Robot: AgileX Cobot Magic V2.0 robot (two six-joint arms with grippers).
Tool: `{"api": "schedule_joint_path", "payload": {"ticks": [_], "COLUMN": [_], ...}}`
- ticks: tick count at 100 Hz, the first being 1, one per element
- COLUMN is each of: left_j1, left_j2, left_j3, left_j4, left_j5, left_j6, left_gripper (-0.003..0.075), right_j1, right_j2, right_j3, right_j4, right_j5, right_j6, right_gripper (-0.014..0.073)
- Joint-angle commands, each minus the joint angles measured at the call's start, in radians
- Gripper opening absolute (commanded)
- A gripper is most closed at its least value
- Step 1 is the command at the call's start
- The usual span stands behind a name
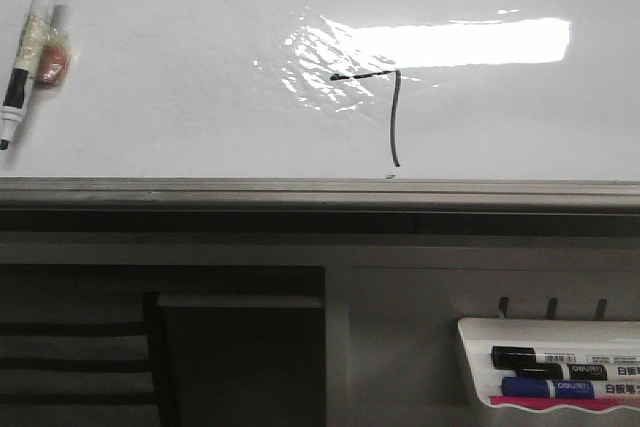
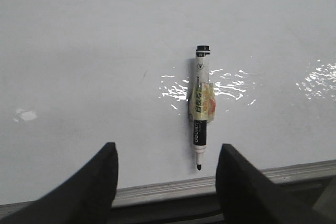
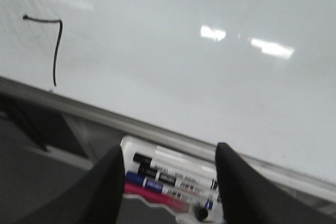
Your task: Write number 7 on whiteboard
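Both grippers stood with their jaws apart and held nothing. Your left gripper point(image 2: 165, 182) showed only in its wrist view, two dark fingers point(image 2: 97, 187) spread wide above the grey edge rail point(image 2: 173, 185), and the black marker point(image 2: 201, 106) lay between them but farther off, flat on the whiteboard point(image 2: 79, 66), touching neither finger. You could see its cap end pointing away from the rail and its bare tip toward it, with a yellowish tape band around the barrel.

From the front, that marker point(image 1: 28, 52) sat at about ten o'clock on the whiteboard point(image 1: 180, 97), tilted slightly, an orange smudge of tape beside its middle. Moving right, the number 7 point(image 1: 385, 107) stood near the board's centre at about one o'clock: a short wavy bar running into a longer downstroke that ended just above the rail point(image 1: 320, 190). Its bar crossed the wrinkled shiny patch under the bright rectangular glare.

At five o'clock, below the rail, you had the white marker tray point(image 1: 470, 347) holding a black marker point(image 1: 545, 357) and a blue marker point(image 1: 560, 387).

Your right gripper point(image 3: 168, 187) hung released over that tray point(image 3: 157, 153), its fingers point(image 3: 105, 192) either side of the markers, well apart from the 7 point(image 3: 55, 45) on the board.
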Motion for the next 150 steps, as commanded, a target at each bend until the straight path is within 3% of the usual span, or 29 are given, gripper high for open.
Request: {"api": "schedule_joint_path", "payload": {"ticks": [1, 22, 31, 38, 53, 58, 150], "left_j1": [0.004, 0.004, 0.004, 0.004, 0.004, 0.004, 0.016], "left_j2": [-0.050, -0.113, -0.113, -0.113, -0.113, -0.113, -0.143], "left_j3": [0.051, 0.258, 0.309, 0.328, 0.330, 0.330, 0.351], "left_j4": [0.012, 0.020, 0.020, 0.020, 0.020, 0.020, 0.043], "left_j5": [-0.141, -0.430, -0.521, -0.549, -0.548, -0.548, -0.544], "left_j6": [-0.006, -0.006, -0.006, -0.006, -0.006, -0.006, -0.006], "left_gripper": [0.0388, 0.0386, 0.0356, 0.0282, 0.0050, -0.0021, -0.0020], "right_j1": [-0.006, -0.006, -0.006, -0.006, -0.006, -0.006, -0.006], "right_j2": [-0.079, -0.248, -0.286, -0.298, -0.298, -0.298, -0.298], "right_j3": [0.040, 0.176, 0.206, 0.219, 0.219, 0.219, 0.219], "right_j4": [0.012, 0.048, 0.053, 0.053, 0.053, 0.053, 0.053], "right_j5": [-0.195, -0.275, -0.275, -0.275, -0.275, -0.273, -0.264], "right_j6": [-0.001, -0.001, -0.001, -0.001, -0.001, -0.001, -0.001], "right_gripper": [0.0342, 0.0341, 0.0272, 0.0168, -0.0065, -0.0071, -0.0071]}}
